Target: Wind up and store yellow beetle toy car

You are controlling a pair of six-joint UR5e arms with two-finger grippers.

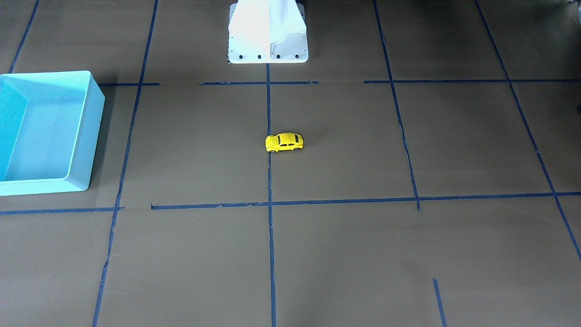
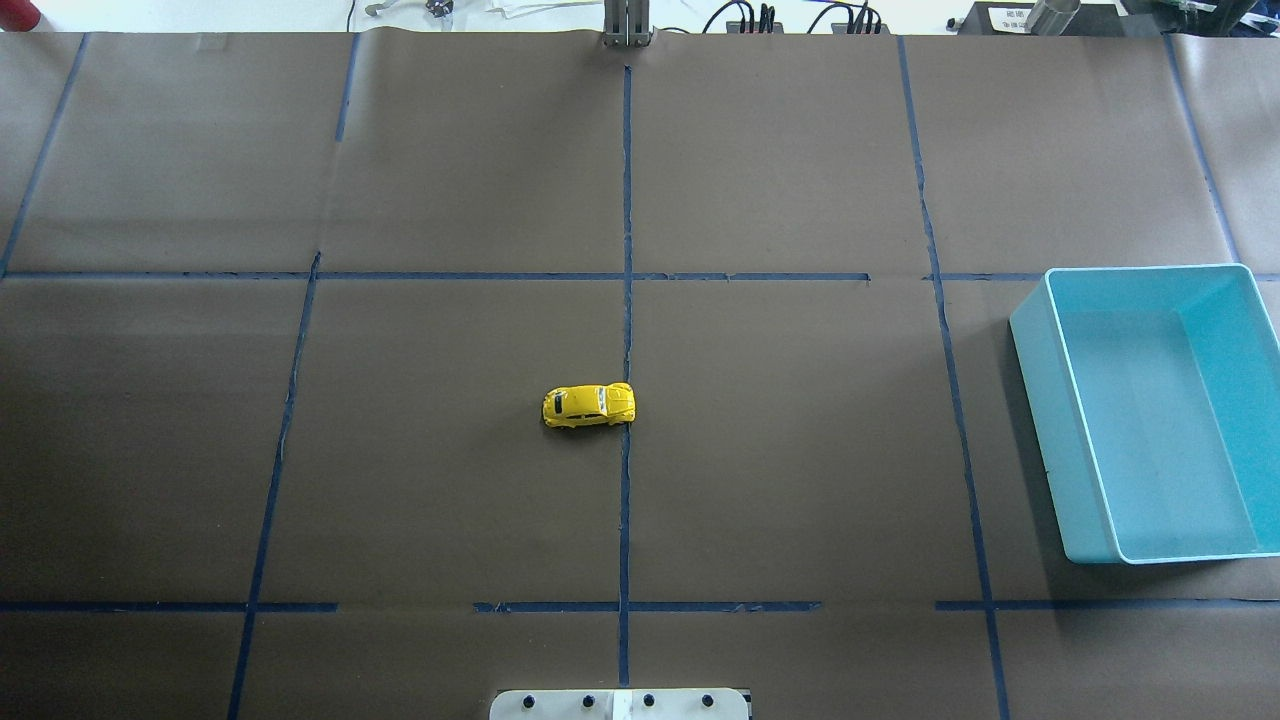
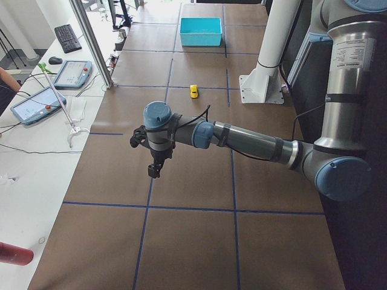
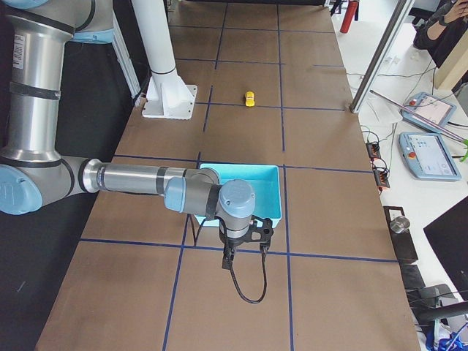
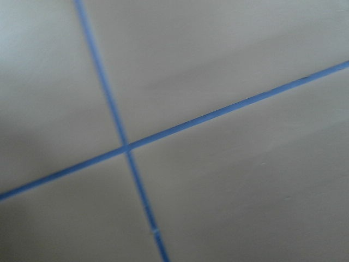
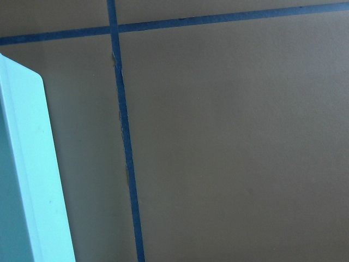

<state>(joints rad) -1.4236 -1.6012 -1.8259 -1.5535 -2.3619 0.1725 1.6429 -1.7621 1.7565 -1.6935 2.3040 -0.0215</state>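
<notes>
The yellow beetle toy car (image 1: 284, 142) stands on its wheels at the middle of the brown table, beside a blue tape line; it also shows in the overhead view (image 2: 589, 405) and small in both side views (image 3: 193, 91) (image 4: 250, 98). My left gripper (image 3: 154, 169) hangs over the table far from the car, toward my left end. My right gripper (image 4: 228, 259) hangs just past the teal bin's corner, far from the car. Both grippers show only in the side views, so I cannot tell whether they are open or shut. Neither holds the car.
An empty teal bin (image 2: 1040, 420) stands at the table's right side (image 1: 88, 131); its rim shows in the right wrist view (image 6: 27, 164). The robot's white base (image 1: 268, 32) is behind the car. Blue tape lines (image 5: 126, 146) grid the table.
</notes>
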